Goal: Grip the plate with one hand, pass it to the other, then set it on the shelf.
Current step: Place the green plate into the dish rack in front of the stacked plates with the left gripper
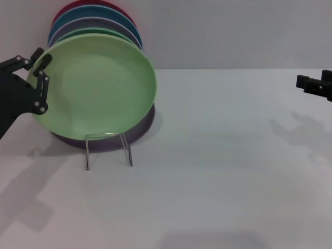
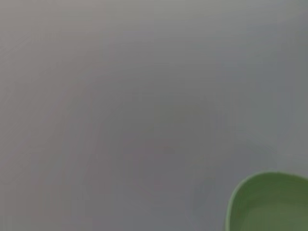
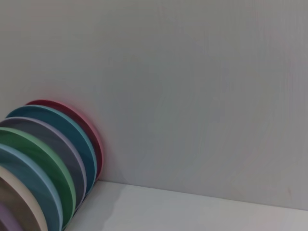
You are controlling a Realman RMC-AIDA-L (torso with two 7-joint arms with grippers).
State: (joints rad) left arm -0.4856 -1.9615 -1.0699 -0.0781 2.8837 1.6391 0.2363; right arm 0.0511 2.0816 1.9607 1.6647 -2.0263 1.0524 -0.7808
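The pale mint-green plate stands on edge at the left, its face toward me, its lower rim just above the top of the shelf, a small metal wire stand. My left gripper is at the plate's left rim, its black fingers closed over the edge. A slice of the plate shows in the left wrist view. My right gripper hangs far off at the right edge, well away from the plate.
Behind the mint plate, several coloured plates lean in a row against the back wall, also visible as plates in the right wrist view. A lilac-purple plate sits low behind the mint one. White tabletop stretches to the right.
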